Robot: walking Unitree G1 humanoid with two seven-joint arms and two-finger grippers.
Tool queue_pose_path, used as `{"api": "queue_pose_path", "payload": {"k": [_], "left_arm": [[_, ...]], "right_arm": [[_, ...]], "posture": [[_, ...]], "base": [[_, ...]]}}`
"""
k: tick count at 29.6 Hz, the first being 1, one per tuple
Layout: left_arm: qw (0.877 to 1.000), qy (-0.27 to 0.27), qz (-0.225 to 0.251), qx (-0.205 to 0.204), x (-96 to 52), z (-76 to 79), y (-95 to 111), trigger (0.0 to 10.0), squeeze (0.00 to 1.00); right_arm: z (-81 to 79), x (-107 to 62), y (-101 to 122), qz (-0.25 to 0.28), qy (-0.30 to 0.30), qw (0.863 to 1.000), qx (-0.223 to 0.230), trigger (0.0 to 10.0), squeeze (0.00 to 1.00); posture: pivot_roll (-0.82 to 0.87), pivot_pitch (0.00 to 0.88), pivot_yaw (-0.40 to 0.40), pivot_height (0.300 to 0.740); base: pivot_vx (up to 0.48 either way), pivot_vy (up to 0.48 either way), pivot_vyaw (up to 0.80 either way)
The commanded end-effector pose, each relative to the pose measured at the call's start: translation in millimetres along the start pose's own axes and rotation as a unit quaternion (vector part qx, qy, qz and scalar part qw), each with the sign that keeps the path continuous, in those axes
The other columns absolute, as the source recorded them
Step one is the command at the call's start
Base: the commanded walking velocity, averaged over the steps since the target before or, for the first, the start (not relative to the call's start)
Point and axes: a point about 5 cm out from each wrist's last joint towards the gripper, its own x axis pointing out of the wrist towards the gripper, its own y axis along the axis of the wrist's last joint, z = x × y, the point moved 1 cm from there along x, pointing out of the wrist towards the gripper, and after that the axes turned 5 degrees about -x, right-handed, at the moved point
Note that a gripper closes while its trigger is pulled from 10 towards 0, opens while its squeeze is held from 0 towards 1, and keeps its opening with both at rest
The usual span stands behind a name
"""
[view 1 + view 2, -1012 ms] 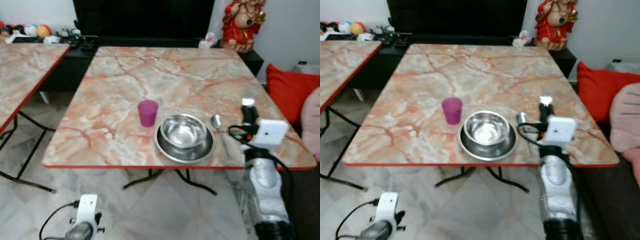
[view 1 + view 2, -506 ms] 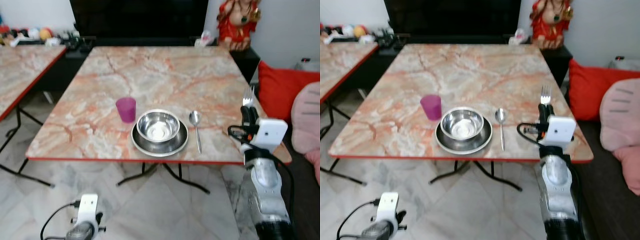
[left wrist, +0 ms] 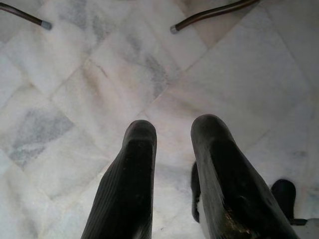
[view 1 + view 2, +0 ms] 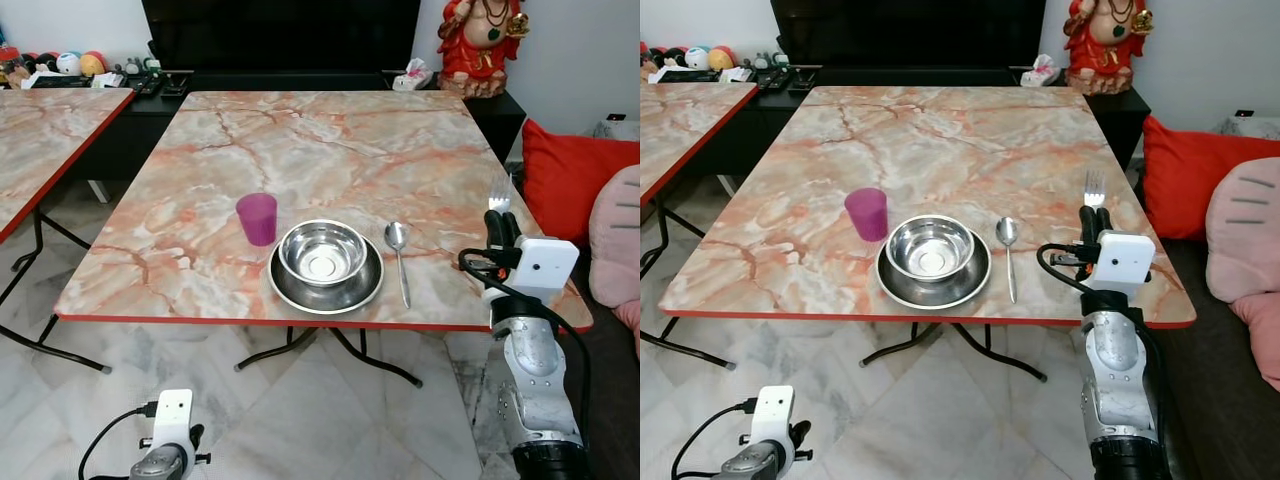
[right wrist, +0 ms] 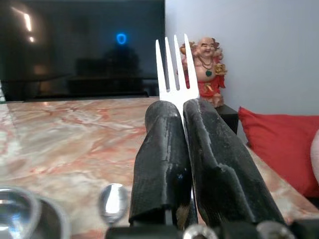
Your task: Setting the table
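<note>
Over the right edge of the tabletop, I am holding the fork nearly level, my right tool clamped on its handle, right of the spoon, bowl and purple cup. My left tool is hanging over the floor, fingers slightly apart.

Fork handle was hidden between the right gripper's clamped fingers; only tines showed. Bowl was cut by the frame edge in the right wrist view.
</note>
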Motion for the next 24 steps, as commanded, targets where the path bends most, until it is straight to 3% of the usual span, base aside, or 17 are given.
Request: {"api": "queue_pose_path", "payload": {"k": [1, 16, 24], "left_arm": [[1.000, 0.010, -0.013, 0.003, -0.9, -4.6, -5.3, 10.0, 0.00], [1.000, 0.009, -0.014, 0.008, -0.7, -4.6, -4.8, 10.0, 0.00], [1.000, 0.008, -0.015, 0.014, -0.5, -4.2, -4.3, 10.0, 0.00]], "right_arm": [[-4.2, 2.6, 1.8, 0.000, 0.004, 1.000, 0.004, 10.0, 0.00], [-5.8, 3.3, 1.3, -0.001, 0.006, 1.000, 0.004, 10.0, 0.00], [-13.6, 3.3, 3.6, 0.007, 0.034, 0.999, -0.006, 10.0, 0.00]], "posture": [[0.05, 0.000, 0.007, 0.740], [0.05, 0.000, 0.012, 0.740], [0.05, 0.000, 0.014, 0.740]], "base": [[0.000, 0.000, 0.00], [0.000, 0.000, 0.00], [0.272, 0.000, 0.19]]}}
